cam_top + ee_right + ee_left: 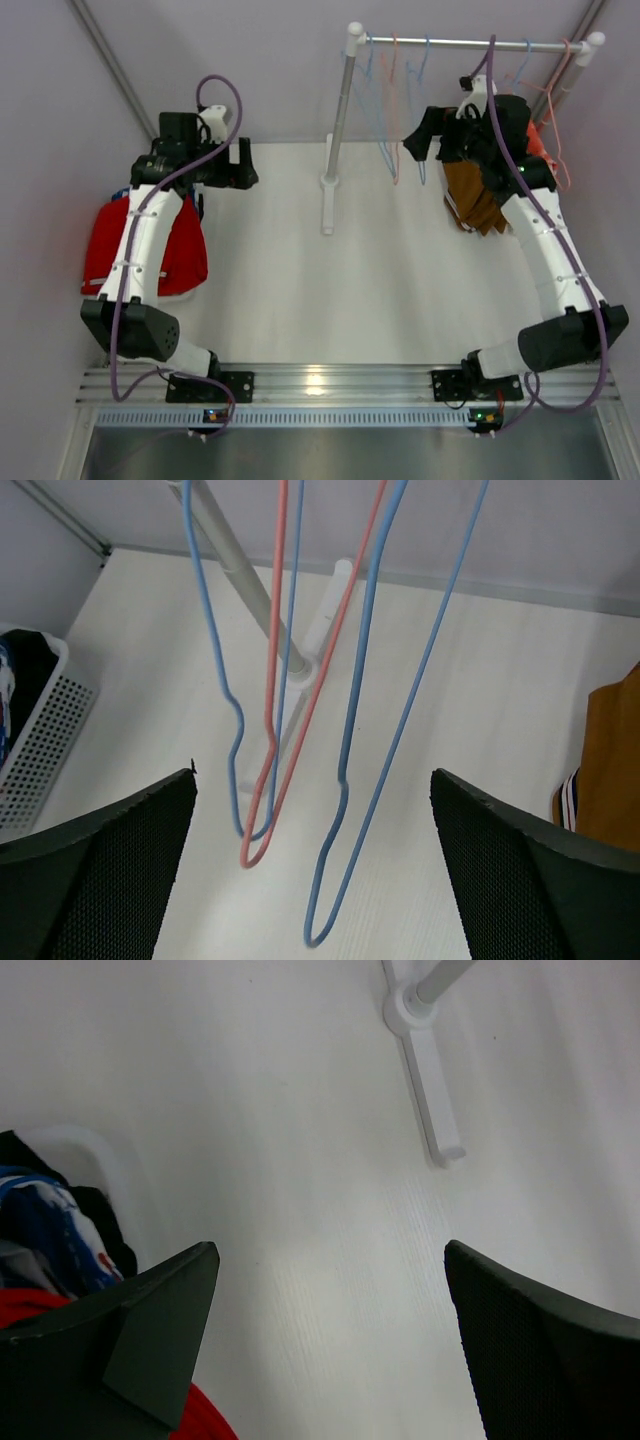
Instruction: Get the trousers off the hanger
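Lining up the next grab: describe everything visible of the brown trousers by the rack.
The brown soft cloth trousers lie heaped in folds on the table below the right end of the grey metal rail, their top hidden behind the right arm. Nothing grips them: in the right wrist view they sit right of the open right end effector.

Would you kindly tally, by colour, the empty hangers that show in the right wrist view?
Blue hangers: 2
Pink hanger: 1
Total: 3
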`<state>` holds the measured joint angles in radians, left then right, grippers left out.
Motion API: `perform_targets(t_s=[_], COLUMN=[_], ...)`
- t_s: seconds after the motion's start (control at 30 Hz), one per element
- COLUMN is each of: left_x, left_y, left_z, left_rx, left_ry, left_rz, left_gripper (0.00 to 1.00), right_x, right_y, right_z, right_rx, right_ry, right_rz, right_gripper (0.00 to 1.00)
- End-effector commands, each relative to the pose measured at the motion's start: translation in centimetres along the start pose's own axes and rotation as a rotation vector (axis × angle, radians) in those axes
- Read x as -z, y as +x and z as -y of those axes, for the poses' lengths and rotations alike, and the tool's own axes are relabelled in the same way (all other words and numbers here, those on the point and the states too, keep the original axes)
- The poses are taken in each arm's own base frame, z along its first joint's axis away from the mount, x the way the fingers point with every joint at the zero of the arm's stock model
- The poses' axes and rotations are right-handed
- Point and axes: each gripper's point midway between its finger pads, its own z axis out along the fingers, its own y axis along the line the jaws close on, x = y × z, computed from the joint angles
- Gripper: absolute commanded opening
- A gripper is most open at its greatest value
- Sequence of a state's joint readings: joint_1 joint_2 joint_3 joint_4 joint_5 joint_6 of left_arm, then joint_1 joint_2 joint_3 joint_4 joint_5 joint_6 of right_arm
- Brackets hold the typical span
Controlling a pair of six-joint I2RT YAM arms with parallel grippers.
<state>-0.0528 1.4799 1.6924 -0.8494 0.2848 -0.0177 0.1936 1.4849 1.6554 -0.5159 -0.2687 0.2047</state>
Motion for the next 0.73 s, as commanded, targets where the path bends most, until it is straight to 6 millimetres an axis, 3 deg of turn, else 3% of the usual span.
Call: perform_targets(t_s=[0.0, 0.17, 0.23, 0.37, 0.7], left_x=[-1.2, -2.8, -3.0, -2.9, -0.8], left_y=[1.0, 0.6, 0.6, 0.3, -1.0], left_z=[3.3, 5.9, 6.2, 6.0, 5.6], left_rx=[-0.100, -0.153, -0.159, -0.132, -0.121], left_ry=[0.056, 0.023, 0.030, 0.002, -0.039], left_rz=[-0.058, -0.041, -0.033, -0.014, 0.054], left_gripper=[0.99, 0.99, 0.99, 0.99, 0.99], right_x=[4.3, 8.3, 8.6, 10.8, 11.6], right_y=[-3.4, -1.2, 0.5, 1.3, 1.6], right_z=[-1.2, -0.6, 0.0, 0.3, 0.5], right_rx=[0.076, 0.122, 0.127, 0.126, 0.102], right_ry=[-0.022, 0.031, 0.051, 0.081, 0.066], right_rz=[0.167, 0.201, 0.185, 0.230, 0.252], right_gripper=[1.00, 0.99, 0.99, 0.99, 1.00])
